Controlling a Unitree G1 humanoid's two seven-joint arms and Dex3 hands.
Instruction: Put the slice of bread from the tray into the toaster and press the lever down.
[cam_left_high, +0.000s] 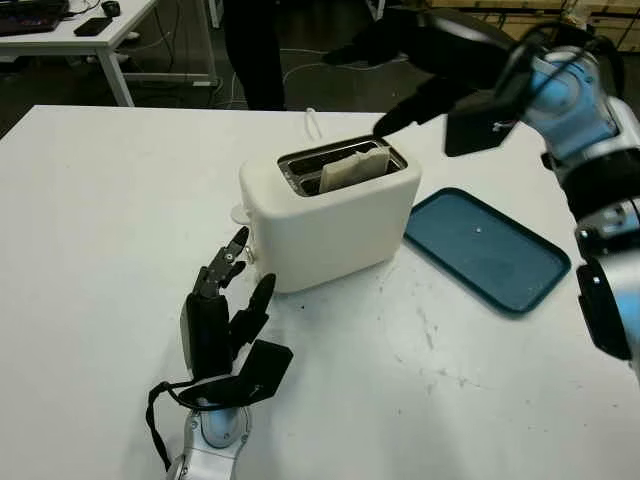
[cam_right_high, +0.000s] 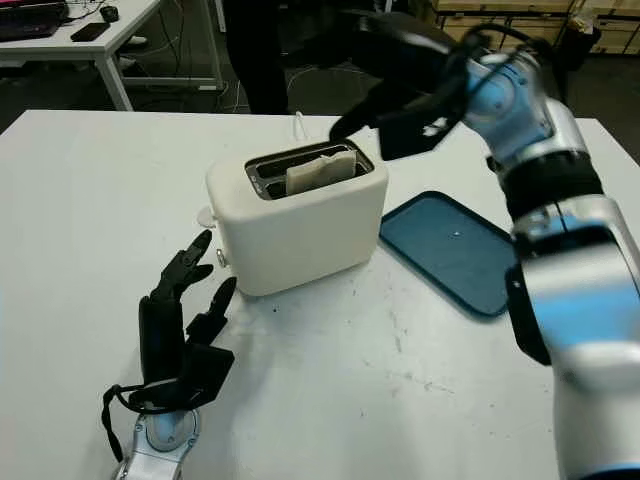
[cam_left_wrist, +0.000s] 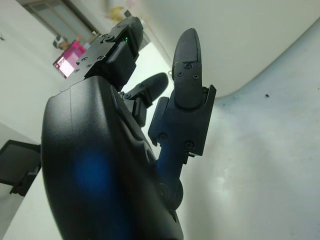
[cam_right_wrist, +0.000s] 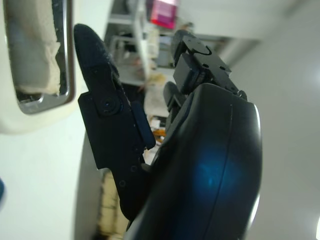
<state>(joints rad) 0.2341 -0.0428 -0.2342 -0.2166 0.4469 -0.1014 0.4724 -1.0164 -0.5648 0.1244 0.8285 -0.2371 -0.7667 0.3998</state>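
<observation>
Bread slice (cam_left_high: 354, 167) stands upright in the toaster (cam_left_high: 325, 215) slot, top edge proud of the rim; the blue tray (cam_left_high: 487, 248) lies at the toaster's 3 o'clock. Right hand (cam_left_high: 425, 75) hangs open above the toaster's far-right corner, holding nothing. Left hand (cam_left_high: 222, 310) hovers open above the table at the toaster's 7 o'clock, empty. Bread looks light, soft and crumbly: no further pinching needed. The lever looks stiff; likely wants a firm fingertip press straight down.

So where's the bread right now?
The bread stands in a slot of the white toaster mid-table, left of the blue tray, with the right hand open just above it.
</observation>
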